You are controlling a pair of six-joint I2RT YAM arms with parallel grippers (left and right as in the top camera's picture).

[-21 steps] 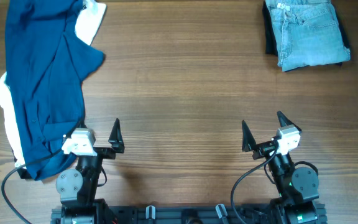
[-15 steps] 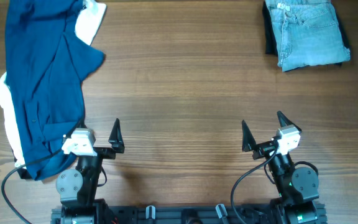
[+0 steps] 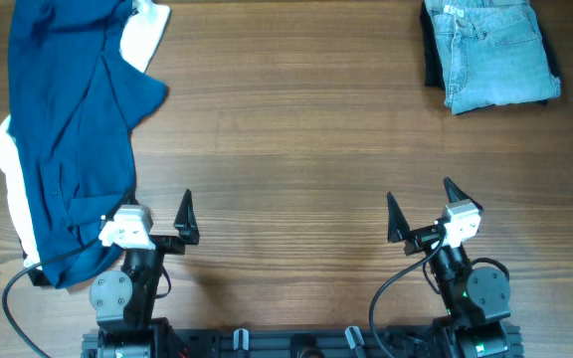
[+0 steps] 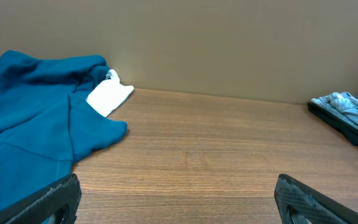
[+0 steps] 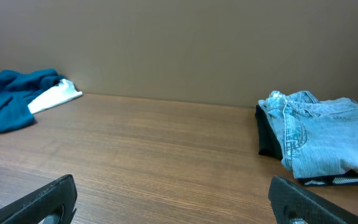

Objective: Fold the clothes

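The clothes, a dark blue short-sleeved shirt [image 3: 63,129], lie spread and rumpled along the table's left side, partly over a white garment [image 3: 145,35]. The left wrist view has the blue shirt [image 4: 23,118] at its left, and the right wrist view has it [image 5: 5,99] far off to the left. My left gripper [image 3: 157,194] hovers open at the near left, its outer finger over the shirt's lower edge, and nothing lies between its fingers [image 4: 178,193]. At the near right my right gripper [image 3: 421,194] stands open above bare wood [image 5: 173,193], far from the shirt.
Folded light-blue jeans [image 3: 495,55] rest on a dark garment [image 3: 432,60] at the far right corner, also seen in the right wrist view as jeans [image 5: 322,134]. A plain wall runs behind the wooden table [image 3: 286,129]. The arm bases stand at the near edge.
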